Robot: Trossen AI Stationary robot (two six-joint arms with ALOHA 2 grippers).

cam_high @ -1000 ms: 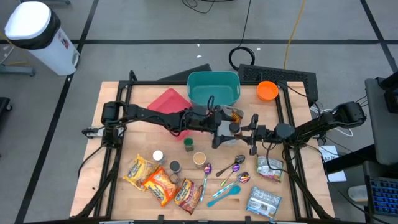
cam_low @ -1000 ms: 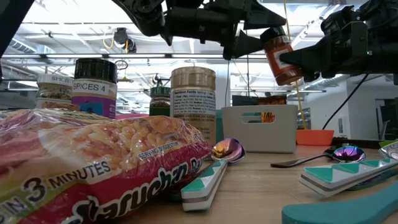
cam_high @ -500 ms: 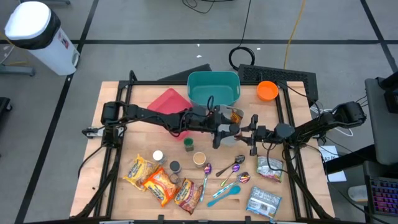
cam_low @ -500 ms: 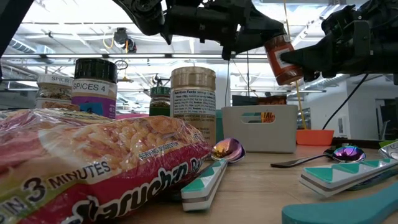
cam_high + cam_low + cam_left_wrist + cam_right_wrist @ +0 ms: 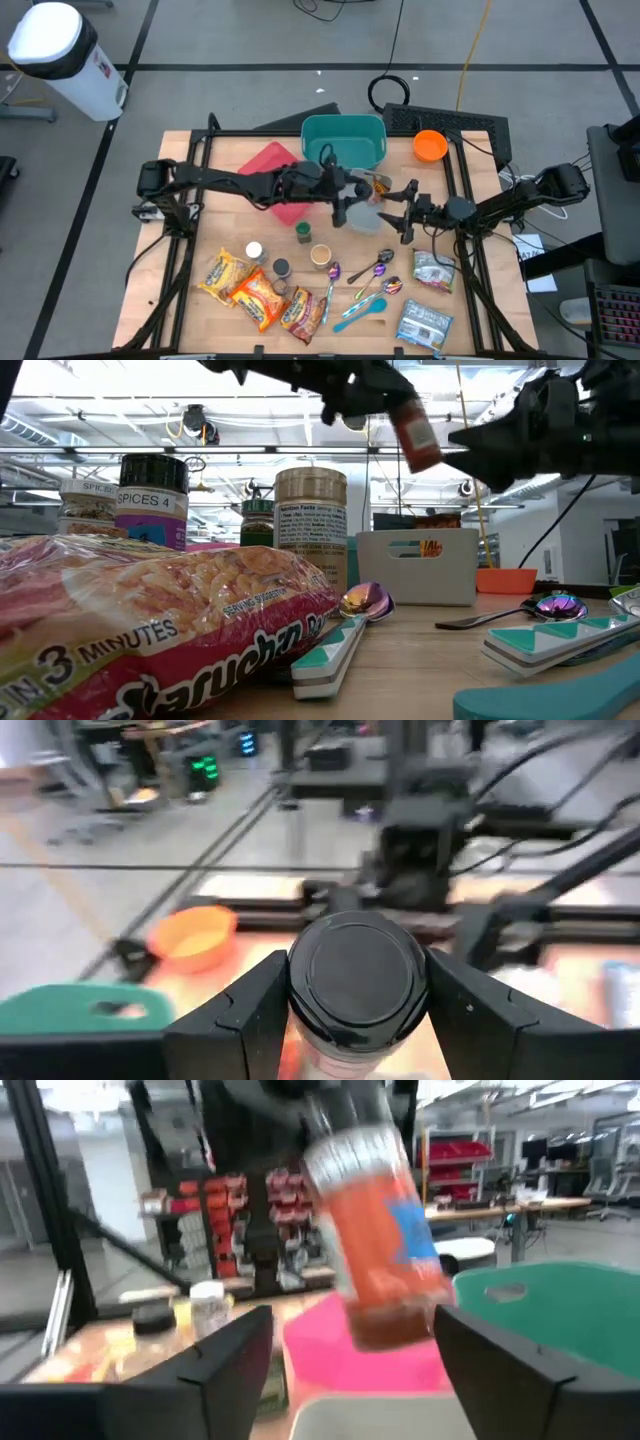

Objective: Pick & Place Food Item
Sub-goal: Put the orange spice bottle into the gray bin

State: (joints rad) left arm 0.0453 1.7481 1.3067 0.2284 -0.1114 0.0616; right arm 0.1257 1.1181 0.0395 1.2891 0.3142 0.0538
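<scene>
Now, from left to right across the table: my left gripper [image 5: 341, 203] hangs above the middle, fingers pinching a spice jar [image 5: 413, 430] with a black cap and orange-red contents. The jar is lifted clear of the wood and tilted, held just in front of the teal bin [image 5: 344, 143], with a pink tray [image 5: 272, 164] to its left. In my left wrist view the black cap sits snug between my two fingers [image 5: 250, 1010], so the hold looks centred.

Just to the right, my right gripper [image 5: 403, 211] waits with its fingers spread wide and nothing between them, pointing toward the jar.

Nearer the front edge lie noodle packets [image 5: 257, 292], small spice jars [image 5: 281, 267], spoons [image 5: 374, 270] and silver pouches [image 5: 433, 270].

I judge the step in hand is carrying the jar to a drop spot, likely the grey-white bin. To do it well I should keep a firm squeeze, travel slowly because the jar is tilted, stay clear of my right arm, and release only once low over the bin.
</scene>
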